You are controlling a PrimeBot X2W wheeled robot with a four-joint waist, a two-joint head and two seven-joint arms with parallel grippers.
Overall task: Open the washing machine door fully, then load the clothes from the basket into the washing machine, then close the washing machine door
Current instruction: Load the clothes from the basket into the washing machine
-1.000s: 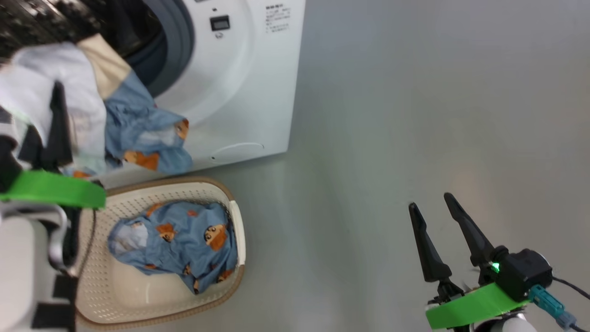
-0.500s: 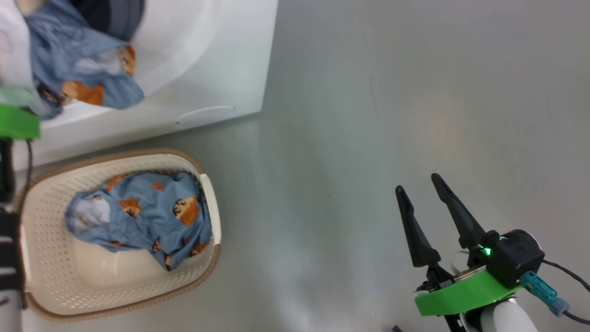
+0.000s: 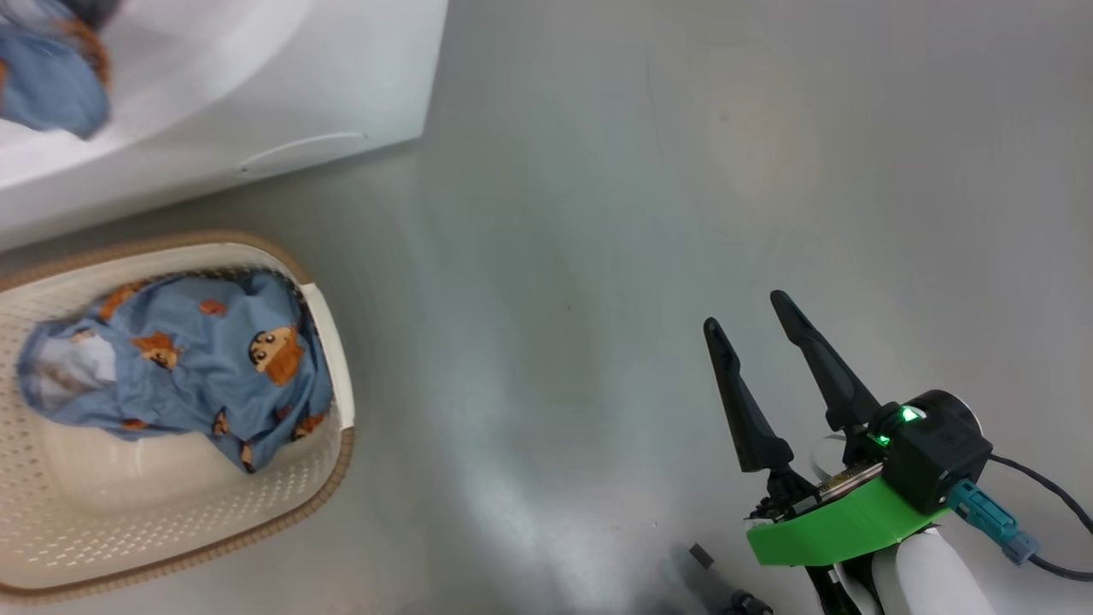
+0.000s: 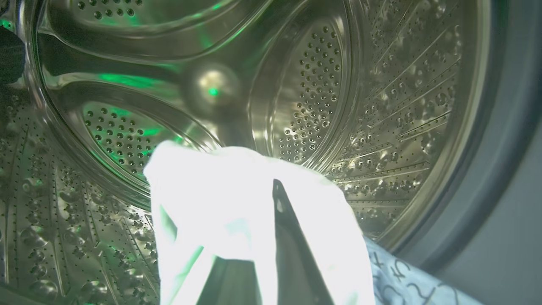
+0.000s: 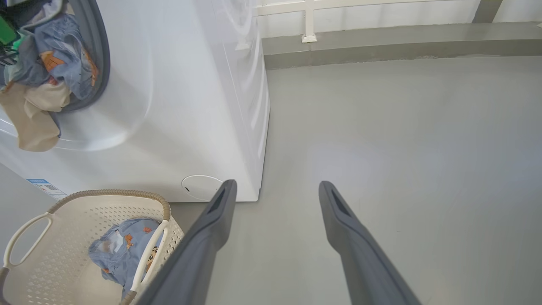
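While the left pincer [image 4: 271,203] grips white clothes [image 4: 199,190] with the washing machine drum [image 4: 313,84] straight ahead, the right pincer [image 3: 745,313] hangs open and empty over the floor [image 3: 598,213], well apart from the basket [image 3: 338,465], where one blue piece [image 3: 196,367] waits.

Draped clothes [image 5: 55,67] clog the washing machine [image 5: 190,106] mouth; drum [image 4: 317,84] beyond open.

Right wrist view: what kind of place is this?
Probably a laundry corner, perhaps a test room: a white front-loading washing machine stands on bare grey floor, with a cream basket holding clothes before it.
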